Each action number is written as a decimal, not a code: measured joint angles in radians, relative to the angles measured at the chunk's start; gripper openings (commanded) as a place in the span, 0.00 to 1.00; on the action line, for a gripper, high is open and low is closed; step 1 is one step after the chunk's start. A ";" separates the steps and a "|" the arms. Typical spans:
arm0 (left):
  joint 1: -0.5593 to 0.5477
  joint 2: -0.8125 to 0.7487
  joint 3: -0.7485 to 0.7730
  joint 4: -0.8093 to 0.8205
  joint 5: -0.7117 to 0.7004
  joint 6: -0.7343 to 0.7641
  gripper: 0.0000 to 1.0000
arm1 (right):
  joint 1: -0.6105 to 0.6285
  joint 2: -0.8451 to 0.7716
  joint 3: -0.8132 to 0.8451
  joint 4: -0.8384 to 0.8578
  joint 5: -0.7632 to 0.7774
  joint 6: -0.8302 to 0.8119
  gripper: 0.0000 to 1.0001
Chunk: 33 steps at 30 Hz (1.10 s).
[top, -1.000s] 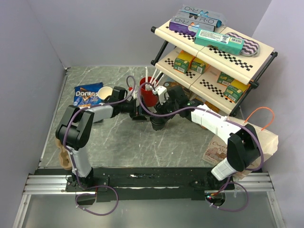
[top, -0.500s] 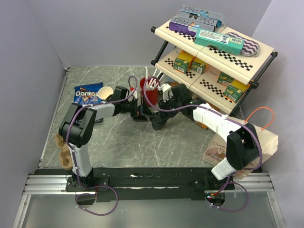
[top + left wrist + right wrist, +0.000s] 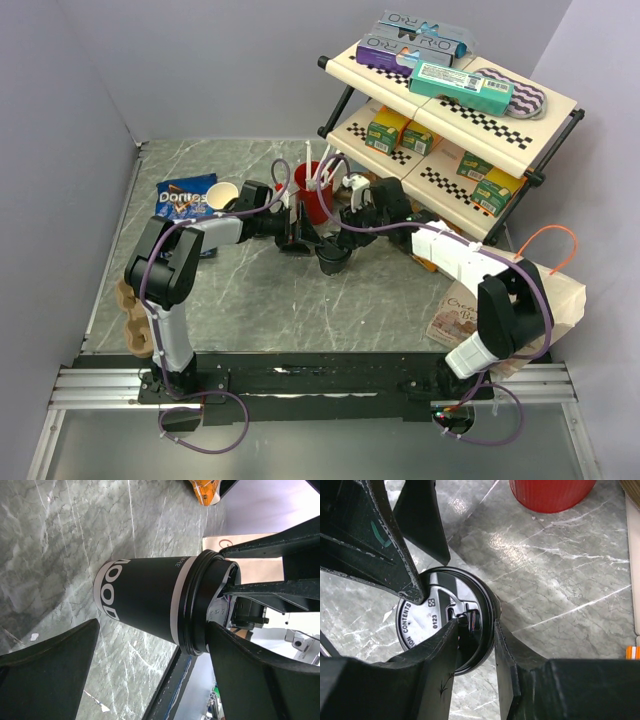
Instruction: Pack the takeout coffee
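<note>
Left gripper: jaws are held spread wide, one on each side of the coffee cup, with no contact seen.
Coffee cup: stands upright and lidded just in front of the red cup.
Right gripper: jaws have been narrowed over the last second. The lid rim is straddled, but a pinch cannot be told. A reopening of the jaws is judged near.

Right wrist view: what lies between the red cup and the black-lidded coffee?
Only bare marble table separates the red cup from the takeout coffee, shown clearly in the right wrist view.
</note>
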 measured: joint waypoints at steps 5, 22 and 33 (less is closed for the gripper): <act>0.000 0.000 0.000 0.001 0.002 0.016 0.93 | -0.003 -0.011 -0.047 0.060 -0.007 0.013 0.42; -0.002 -0.003 -0.008 0.018 0.040 0.056 0.93 | -0.004 -0.089 -0.092 -0.015 -0.119 0.026 0.87; -0.002 -0.031 -0.014 0.007 0.040 0.074 0.96 | -0.008 -0.130 -0.143 -0.056 -0.246 0.027 1.00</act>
